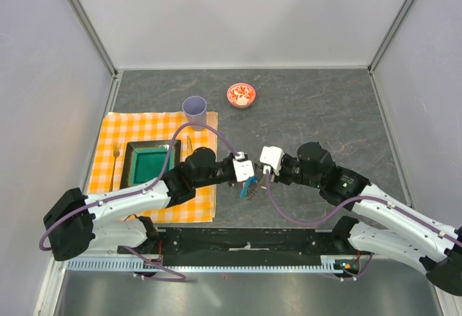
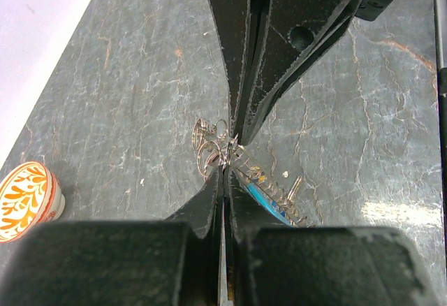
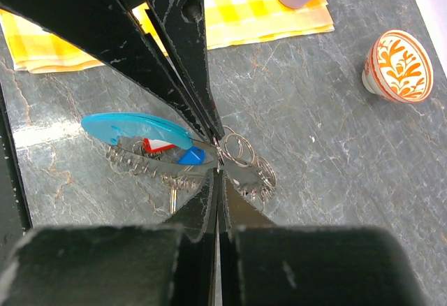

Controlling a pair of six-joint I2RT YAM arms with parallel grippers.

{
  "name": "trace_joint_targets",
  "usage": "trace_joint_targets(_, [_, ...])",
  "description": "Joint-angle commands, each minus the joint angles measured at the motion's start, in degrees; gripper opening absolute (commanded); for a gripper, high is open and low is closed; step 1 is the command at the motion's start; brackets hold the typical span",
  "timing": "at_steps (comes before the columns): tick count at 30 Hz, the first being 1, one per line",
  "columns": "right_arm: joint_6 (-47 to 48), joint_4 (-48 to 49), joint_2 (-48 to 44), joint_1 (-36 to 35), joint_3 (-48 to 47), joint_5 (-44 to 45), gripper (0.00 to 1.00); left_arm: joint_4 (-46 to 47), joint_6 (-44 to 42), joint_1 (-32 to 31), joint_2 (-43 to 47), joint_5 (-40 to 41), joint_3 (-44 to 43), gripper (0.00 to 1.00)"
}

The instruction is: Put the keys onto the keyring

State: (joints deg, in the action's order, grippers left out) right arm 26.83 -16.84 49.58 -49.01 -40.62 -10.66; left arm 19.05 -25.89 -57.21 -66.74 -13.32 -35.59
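The keyring [image 3: 133, 128] hangs just right of the checked cloth [image 1: 144, 125], with the left gripper [image 2: 225, 175] and right gripper [image 3: 216, 175] both pinched closed on its wire. Some keys [image 3: 246, 170] seem threaded already; whether all are, I cannot tell.

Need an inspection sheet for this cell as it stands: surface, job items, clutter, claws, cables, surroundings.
Surface: dark grey marbled table.
Job's things: keyring with a light-blue crescent and keys, bunched between both claws mid-table.
Clutter: checked cloth carrying green tray, fork and knife; cup at the cloth's corner; red patterned bowl.
Grippers: left claw shut, apparently on the keyring; right claw shut, apparently on its wire.
Cables: purple cable loops along each arm.
Surroundings: pale walls with a metal frame; nothing else seen.
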Motion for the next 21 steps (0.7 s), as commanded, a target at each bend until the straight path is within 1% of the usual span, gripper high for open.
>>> trace_joint_targets(1, [-0.02, 1.37, -0.63, -0.2, 0.28, -0.16, 0.0, 5.56, 0.93, 0.17, 1.26, -2.41, -0.53, 0.02])
trace_joint_targets(10, [0.15, 0.76, -2.12, -0.2, 0.37, 0.99, 0.0, 4.33, 0.05, 0.17, 0.47, -0.04, -0.79, 0.02])
trace_joint_targets(21, [0.42, 0.58, -2.38, -0.2, 0.45, 2.57, 0.0, 4.07, -0.3, 0.43, 0.29, -0.39, -0.97, 0.02])
